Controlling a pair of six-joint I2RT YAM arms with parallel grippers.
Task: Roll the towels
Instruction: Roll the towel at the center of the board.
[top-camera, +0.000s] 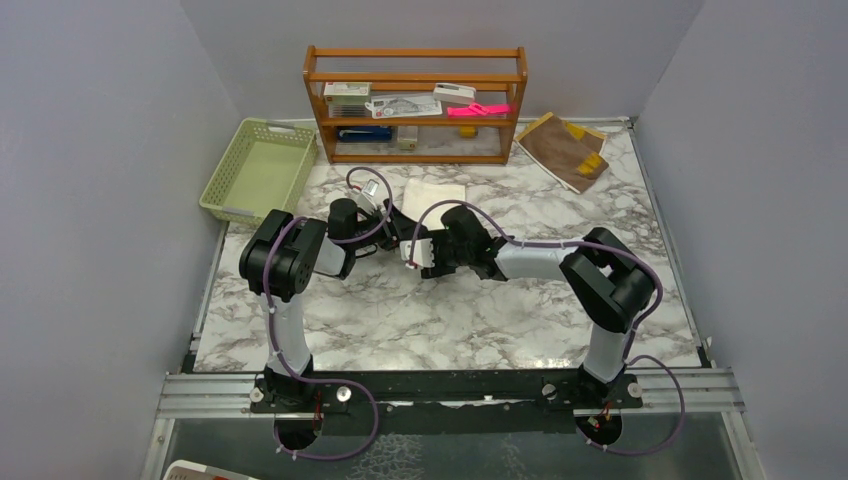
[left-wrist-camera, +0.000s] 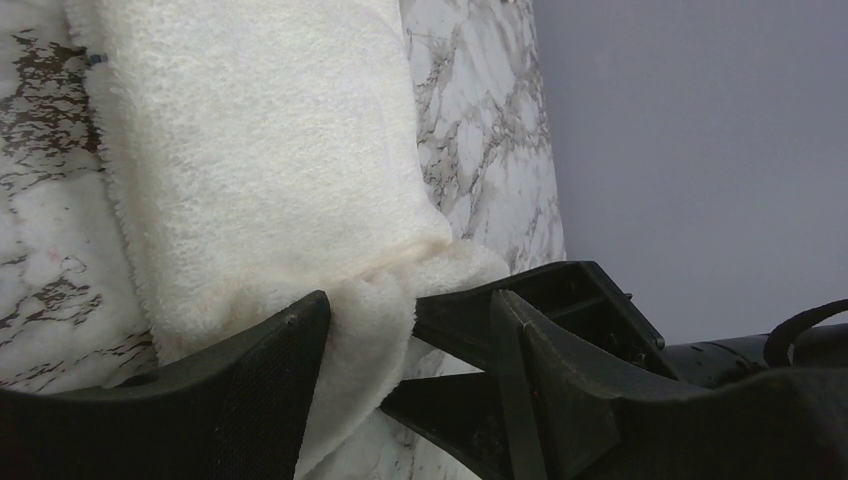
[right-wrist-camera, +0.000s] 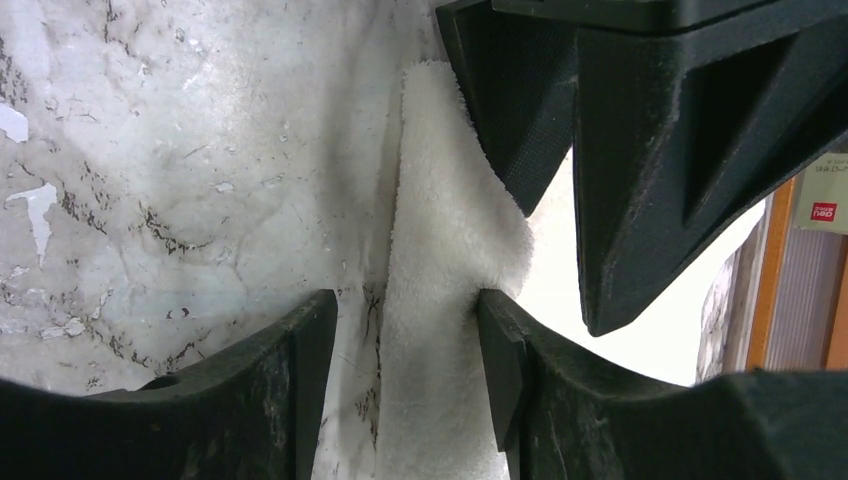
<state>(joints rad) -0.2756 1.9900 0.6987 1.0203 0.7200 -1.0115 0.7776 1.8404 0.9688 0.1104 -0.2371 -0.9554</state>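
Left hand (left-wrist-camera: 370, 312) was found clamped on an edge of the cream towel (left-wrist-camera: 260, 150), twelve o'clock of centre. Right hand (right-wrist-camera: 405, 300) was spread around it. Nothing looked rolled yet. Brown towel (top-camera: 562, 150) was spotted unrolled at one o'clock on the counter (top-camera: 400, 320).

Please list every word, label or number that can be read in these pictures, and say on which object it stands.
White label at the right edge of the right wrist view: red print, cut off and blurred, not readable.
Boxes and papers on the wooden shelf: print too small to read.
White towel and marble table: no text.
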